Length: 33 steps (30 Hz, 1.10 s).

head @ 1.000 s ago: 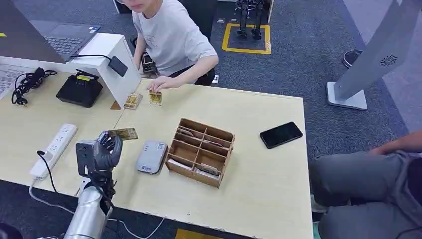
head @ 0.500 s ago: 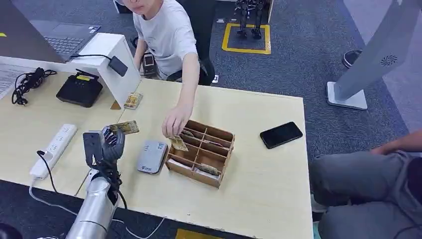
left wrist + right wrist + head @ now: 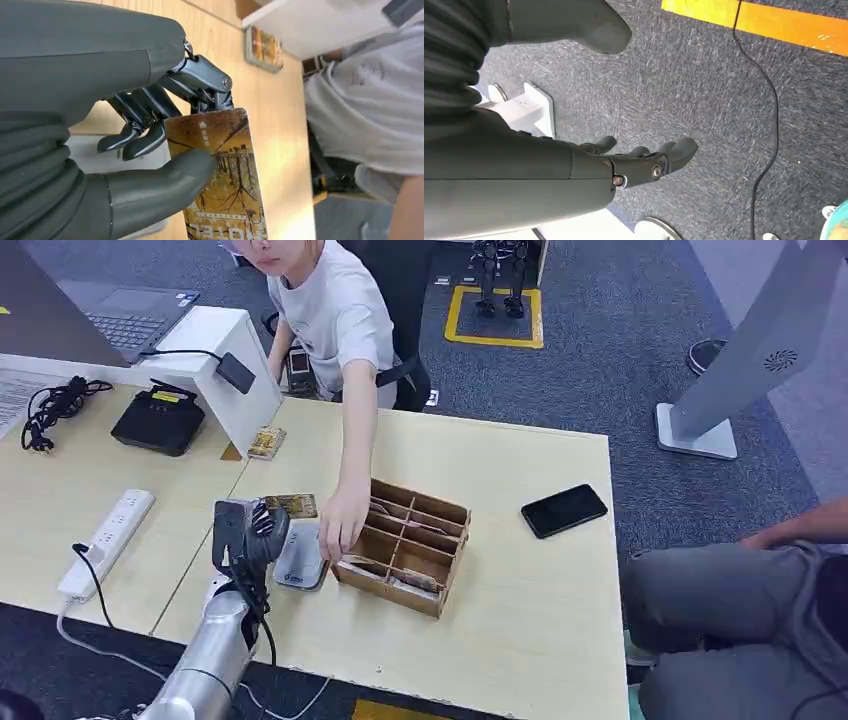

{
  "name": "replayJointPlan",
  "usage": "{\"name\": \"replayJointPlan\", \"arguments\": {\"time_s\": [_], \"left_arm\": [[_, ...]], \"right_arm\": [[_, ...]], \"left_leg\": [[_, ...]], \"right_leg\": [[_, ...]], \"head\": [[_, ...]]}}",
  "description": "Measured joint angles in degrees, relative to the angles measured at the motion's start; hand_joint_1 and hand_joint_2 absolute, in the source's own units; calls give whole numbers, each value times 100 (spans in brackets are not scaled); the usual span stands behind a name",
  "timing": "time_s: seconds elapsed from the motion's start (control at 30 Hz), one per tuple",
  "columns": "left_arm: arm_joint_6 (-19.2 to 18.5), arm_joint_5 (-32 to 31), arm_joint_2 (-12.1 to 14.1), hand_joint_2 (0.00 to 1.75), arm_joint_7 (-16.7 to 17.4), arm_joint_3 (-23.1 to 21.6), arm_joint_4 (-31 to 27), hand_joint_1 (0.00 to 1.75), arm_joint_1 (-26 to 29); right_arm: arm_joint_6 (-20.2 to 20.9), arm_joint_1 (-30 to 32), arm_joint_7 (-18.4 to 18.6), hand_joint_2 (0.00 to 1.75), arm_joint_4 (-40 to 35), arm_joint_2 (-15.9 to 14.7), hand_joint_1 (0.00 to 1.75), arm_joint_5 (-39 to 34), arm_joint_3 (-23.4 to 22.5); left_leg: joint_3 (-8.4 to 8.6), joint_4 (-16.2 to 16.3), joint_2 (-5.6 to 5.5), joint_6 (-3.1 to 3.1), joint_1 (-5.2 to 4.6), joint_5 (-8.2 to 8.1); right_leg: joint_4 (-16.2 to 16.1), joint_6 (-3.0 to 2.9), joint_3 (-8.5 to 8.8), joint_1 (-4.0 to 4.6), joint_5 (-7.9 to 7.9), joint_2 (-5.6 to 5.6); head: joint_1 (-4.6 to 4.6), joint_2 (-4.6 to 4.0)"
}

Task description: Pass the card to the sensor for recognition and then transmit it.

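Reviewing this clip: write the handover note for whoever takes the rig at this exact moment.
Left hand pinches the card between thumb and fingers, above the grey sensor.
Right hand hangs over the carpet, holding nothing, fingers open.
A person's hand reaches into the wooden organizer, beside the sensor.
Done: card picked up and brought to the sensor.
Left: recognition, which I cannot confirm, then pass the card on.
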Motion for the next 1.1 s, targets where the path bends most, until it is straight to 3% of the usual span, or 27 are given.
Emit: {"name": "replayJointPlan", "arguments": {"time_s": [0.53, 1.1], "left_arm": [[-361, -181, 144, 175, 142, -271, 11, 175, 112], [-475, -691, 372, 175, 146, -518, 44, 175, 162]], "right_arm": [[-13, 2, -50, 175, 9, 0, 0, -15, -2], [0, 3, -35, 175, 15, 0, 0, -46, -6]], "left_leg": [[-1, 0, -1, 0, 0, 0], [-2, 0, -2, 0, 0, 0]], "right_leg": [[0, 0, -1, 0, 0, -2], [0, 0, 0, 0, 1, -2]], "head": [[0, 0], [0, 0]]}}
